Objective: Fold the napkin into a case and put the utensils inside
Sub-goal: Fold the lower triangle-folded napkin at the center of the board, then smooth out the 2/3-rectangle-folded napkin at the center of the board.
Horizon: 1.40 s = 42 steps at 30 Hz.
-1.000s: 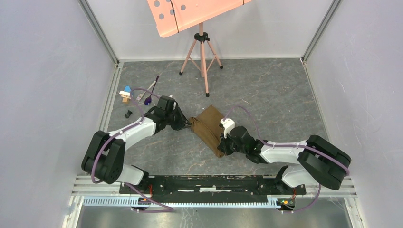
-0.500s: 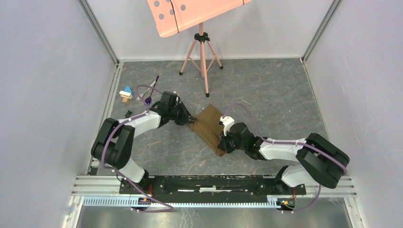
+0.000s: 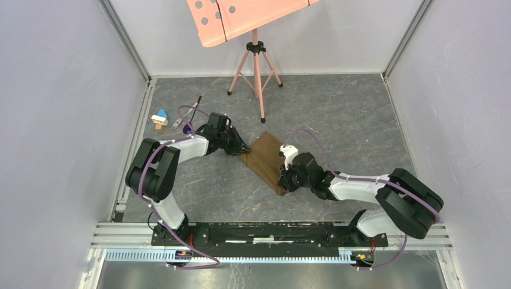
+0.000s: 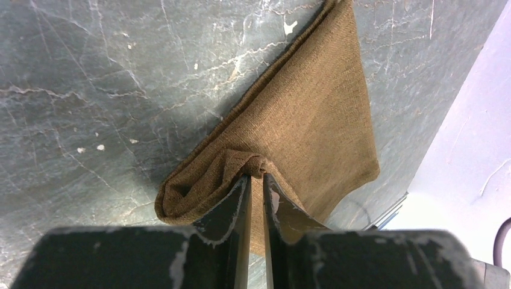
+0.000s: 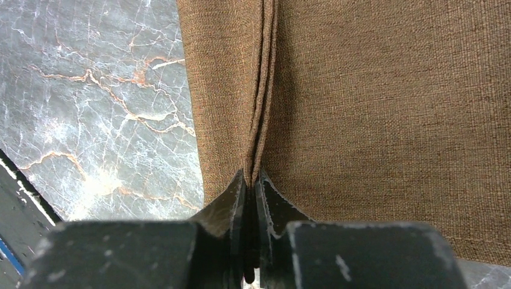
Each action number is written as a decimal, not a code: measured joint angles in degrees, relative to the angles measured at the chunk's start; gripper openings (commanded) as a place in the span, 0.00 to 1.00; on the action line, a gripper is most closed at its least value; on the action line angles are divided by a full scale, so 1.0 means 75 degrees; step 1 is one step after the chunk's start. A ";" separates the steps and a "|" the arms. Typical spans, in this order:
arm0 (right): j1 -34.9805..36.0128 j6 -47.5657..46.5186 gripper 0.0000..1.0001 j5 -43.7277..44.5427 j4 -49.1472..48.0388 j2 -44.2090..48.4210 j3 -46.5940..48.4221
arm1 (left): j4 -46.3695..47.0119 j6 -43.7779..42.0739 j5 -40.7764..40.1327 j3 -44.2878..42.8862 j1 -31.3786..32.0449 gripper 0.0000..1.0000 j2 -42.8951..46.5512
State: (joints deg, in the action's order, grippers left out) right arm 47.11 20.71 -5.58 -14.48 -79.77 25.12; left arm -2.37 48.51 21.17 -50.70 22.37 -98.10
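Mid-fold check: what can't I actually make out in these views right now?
Fork and spoon: top view only, too small to judge their pose.
Napkin: cut off by the frame edges in the right wrist view.
Layers pinched by left tool and right tool: hidden between the closed fingers; in the top view the wrists cover them.

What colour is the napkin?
The napkin is plain olive-brown, with no pattern. The right wrist view shows it best.
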 measured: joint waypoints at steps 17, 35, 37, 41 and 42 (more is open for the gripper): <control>-0.0093 -0.0548 0.10 0.0784 0.0848 0.0160 0.0312 | 0.0181 -0.0026 0.0259 -0.0149 -0.0201 0.30 -0.0629; -0.0105 -0.0682 0.00 0.1131 0.1090 0.0522 0.0434 | -0.0082 -0.0152 0.0388 -0.0166 -0.0204 0.43 0.0565; -0.0105 -0.0679 0.00 0.1172 0.1084 0.0513 0.0434 | -0.0134 -0.0149 0.0391 -0.0166 -0.0204 0.36 0.0536; -0.0108 -0.0659 0.00 0.1306 0.1081 0.0478 0.0423 | -0.0128 -0.0143 0.0393 -0.0166 -0.0204 0.37 0.0358; -0.0114 -0.0659 0.00 0.1320 0.1084 0.0478 0.0417 | -0.0128 -0.0140 0.0391 -0.0163 -0.0204 0.37 0.0318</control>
State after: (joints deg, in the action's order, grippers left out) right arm 46.26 15.77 4.32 -6.35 -76.18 28.25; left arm -3.33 47.46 24.10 -51.92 20.84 -95.72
